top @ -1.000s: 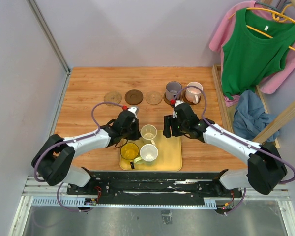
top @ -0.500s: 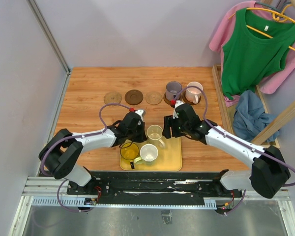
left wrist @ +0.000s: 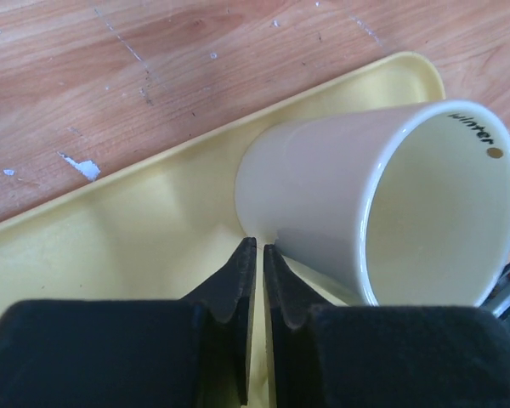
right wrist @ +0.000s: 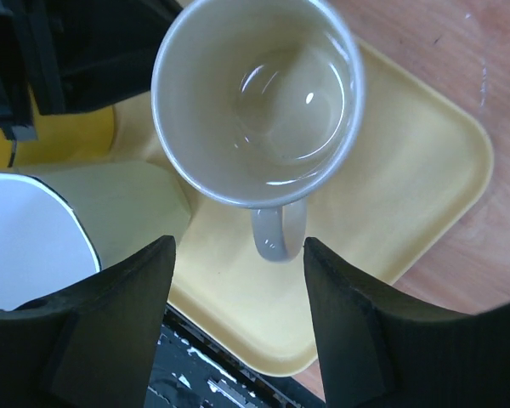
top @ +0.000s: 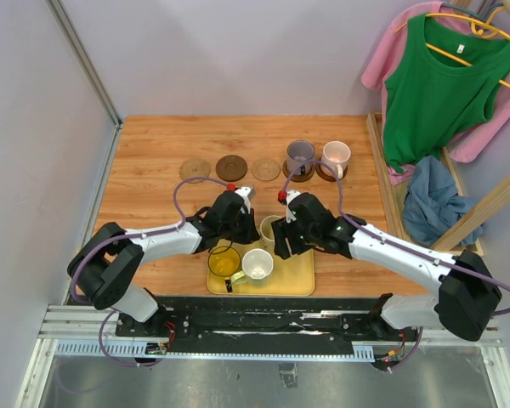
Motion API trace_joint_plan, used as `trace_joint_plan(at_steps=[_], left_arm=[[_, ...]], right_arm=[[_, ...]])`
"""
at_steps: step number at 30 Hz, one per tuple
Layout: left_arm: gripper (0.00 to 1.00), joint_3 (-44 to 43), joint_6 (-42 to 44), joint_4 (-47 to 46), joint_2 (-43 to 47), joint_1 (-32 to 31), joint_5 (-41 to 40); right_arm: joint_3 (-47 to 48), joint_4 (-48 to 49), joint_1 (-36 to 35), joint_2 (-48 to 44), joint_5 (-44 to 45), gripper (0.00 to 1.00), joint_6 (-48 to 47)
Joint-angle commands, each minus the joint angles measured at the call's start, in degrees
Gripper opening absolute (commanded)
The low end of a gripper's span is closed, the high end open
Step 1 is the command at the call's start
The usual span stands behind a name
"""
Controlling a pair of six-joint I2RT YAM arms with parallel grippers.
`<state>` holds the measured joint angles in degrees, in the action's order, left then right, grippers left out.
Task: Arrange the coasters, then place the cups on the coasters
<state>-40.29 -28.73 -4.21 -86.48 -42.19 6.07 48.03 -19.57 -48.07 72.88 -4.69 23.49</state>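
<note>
The left tool (left wrist: 255, 255) has its two fingers drawn almost together, with only a thin slit between them and nothing in it. Its tips rest low over the yellow tray (left wrist: 110, 229). The pale cream-green mug (left wrist: 323, 195) stands just ahead of those tips and a little to their right, very close to them; whether they touch it cannot be told.

The right tool (right wrist: 238, 255) is spread wide and grips nothing. The same pale cream-green mug (right wrist: 255, 93) sits upright just ahead of it, empty, with its handle (right wrist: 280, 234) pointing back into the gap between the fingers (right wrist: 110, 323). The handle is clear of both fingers. To the left of this tool stands the cream-white mug (right wrist: 25, 238), and further ahead on the left is the see-through yellow mug (right wrist: 68, 127). All three are on the tray.

From above, both tools meet over the tray's far edge. Well beyond them on the worktop (top: 144, 144) runs a row of coasters. Beyond the left tool lie a bare tan one (top: 195, 168), a bare dark brown one (top: 231, 167) and a bare tan one (top: 266, 168). Beyond the right tool, the grey-purple mug (top: 300, 155) and the pale pink mug (top: 336, 155) each stand on a dark coaster (top: 291, 174).
</note>
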Motion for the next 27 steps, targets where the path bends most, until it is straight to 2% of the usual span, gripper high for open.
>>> trace_joint_plan(at_steps=[1, 7, 13, 16, 27], left_arm=[[0.18, 0.21, 0.28, -1.99, 4.23, -0.60, -1.32], [0.50, 2.30, -0.10, -1.23, 9.33, -0.62, -5.55], [0.71, 3.70, 0.26, 0.84, 14.31, -0.61, -11.63], [0.74, 4.52, -0.28, 1.94, 16.01, -0.61, -14.72], [0.75, 6.90, -2.16, 4.17, 21.50, -0.61, -22.44]], right_arm=[[1.30, -2.78, -2.46, 2.29, 3.63, 0.63, -0.23], [1.98, -2.46, -3.34, 5.45, 7.90, 0.63, 0.33], [2.74, -1.81, -3.34, 8.62, 10.06, 0.63, -0.47], [3.03, -1.36, -3.34, 9.90, 10.69, 0.62, -0.68], [3.39, -0.35, -3.34, 12.34, 11.79, 0.57, -0.37]])
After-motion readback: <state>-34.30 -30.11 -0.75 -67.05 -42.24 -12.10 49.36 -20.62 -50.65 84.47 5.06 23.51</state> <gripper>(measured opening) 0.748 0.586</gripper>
